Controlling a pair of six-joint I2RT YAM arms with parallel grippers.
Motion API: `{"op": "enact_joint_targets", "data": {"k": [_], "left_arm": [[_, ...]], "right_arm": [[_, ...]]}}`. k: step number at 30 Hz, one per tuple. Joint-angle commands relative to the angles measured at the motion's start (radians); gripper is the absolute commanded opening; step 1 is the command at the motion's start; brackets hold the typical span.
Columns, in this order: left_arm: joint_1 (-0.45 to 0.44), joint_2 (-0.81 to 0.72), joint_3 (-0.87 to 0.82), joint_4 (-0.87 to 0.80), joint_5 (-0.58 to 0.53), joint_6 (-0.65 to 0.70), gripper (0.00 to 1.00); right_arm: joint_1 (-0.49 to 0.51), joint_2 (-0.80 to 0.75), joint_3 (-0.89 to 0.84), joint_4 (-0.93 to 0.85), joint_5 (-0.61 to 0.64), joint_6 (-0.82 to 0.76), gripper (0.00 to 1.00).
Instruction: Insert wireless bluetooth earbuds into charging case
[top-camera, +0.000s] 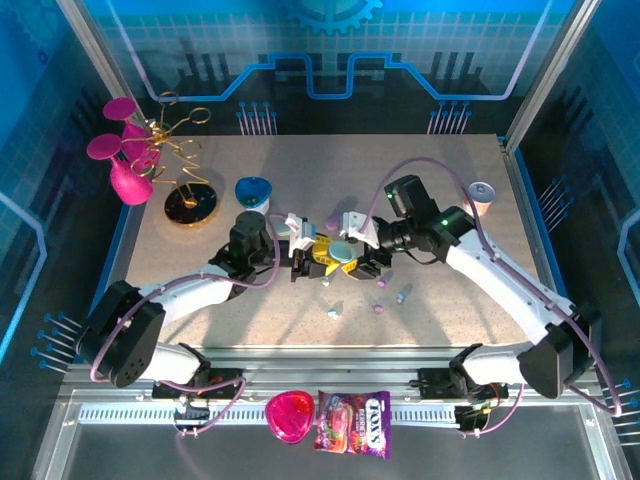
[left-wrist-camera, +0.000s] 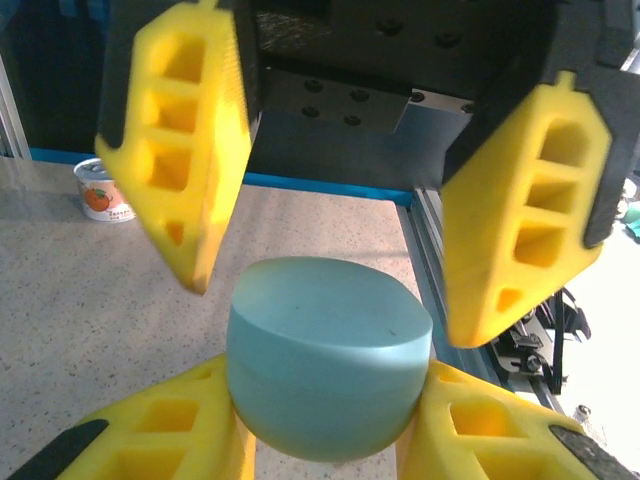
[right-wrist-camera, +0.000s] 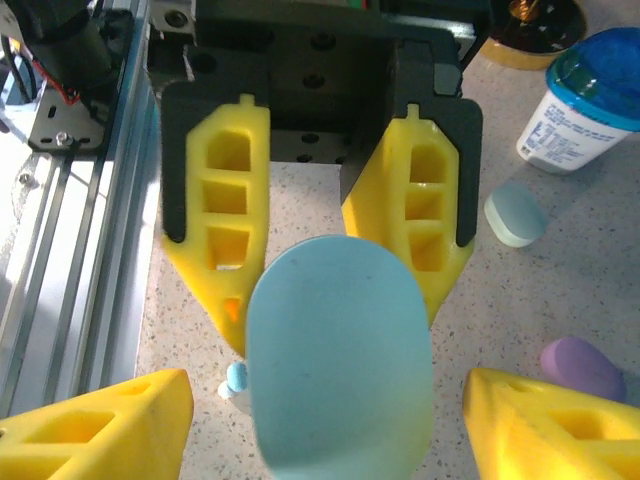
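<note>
The wireless bluetooth earbuds are tiny, stubby pastel plastic buds lying loose on the speckled tabletop (top-camera: 440, 170). A white-mint bud (top-camera: 335, 312), a lilac bud (top-camera: 378, 308) and a light blue bud (top-camera: 403, 295) sit on the near side of the pale teal pebble-shaped charging case (left-wrist-camera: 330, 370). Another light blue bud (right-wrist-camera: 237, 378) lies just below it. They look feather-light, hard and slick, and rounded enough to roll or squirt out of a pinch. Each is probably best taken across its stubby body with the very fingertips, gently.

The left gripper (left-wrist-camera: 325, 375) is clenched on the teal case, which seems to be held off the tabletop with its lid closed. The right gripper (right-wrist-camera: 328, 390) has its fingers spread wide on either side of the case, grasping nothing.

On the far side of the teal case lie a lilac oval case (right-wrist-camera: 582, 368) and a pale blue oval case (right-wrist-camera: 515, 215), with a white tub with a blue lid (right-wrist-camera: 590, 100) beyond them. Two sets of bulky yellow fingers crowd the teal case, and its closed lid likely bars the way in.
</note>
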Motion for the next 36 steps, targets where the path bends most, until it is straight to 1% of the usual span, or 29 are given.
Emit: {"op": "enact_joint_targets", "data": {"k": [1,5,14,19,22,25,27,31,36], "left_arm": [[0.007,0.014,-0.027,0.136,0.031,-0.081,0.3],[0.009,0.008,-0.03,0.156,0.037,-0.101,0.3],[0.009,-0.009,-0.044,0.156,0.044,-0.097,0.29],[0.009,-0.019,-0.047,0.155,0.048,-0.101,0.29],[0.009,-0.021,-0.046,0.155,0.047,-0.102,0.29],[0.01,-0.015,-0.044,0.153,0.041,-0.1,0.29],[0.009,-0.01,-0.043,0.153,0.04,-0.102,0.29],[0.01,-0.012,-0.041,0.156,0.039,-0.105,0.29],[0.009,-0.017,-0.041,0.155,0.042,-0.106,0.29]], "right_arm": [[-0.022,-0.057,-0.037,0.076,-0.047,0.041,0.73],[-0.032,-0.073,-0.057,0.108,-0.04,0.063,0.73],[-0.049,-0.072,-0.058,0.171,-0.004,0.121,0.73],[-0.06,-0.079,-0.058,0.186,0.037,0.15,0.72],[-0.063,-0.088,-0.064,0.192,0.045,0.154,0.72],[-0.062,-0.092,-0.064,0.171,-0.017,0.135,0.72],[-0.053,-0.091,-0.069,0.156,-0.034,0.108,0.73],[-0.031,-0.078,-0.066,0.139,-0.012,0.083,0.76],[-0.028,-0.065,-0.061,0.151,0.015,0.087,0.76]]}}
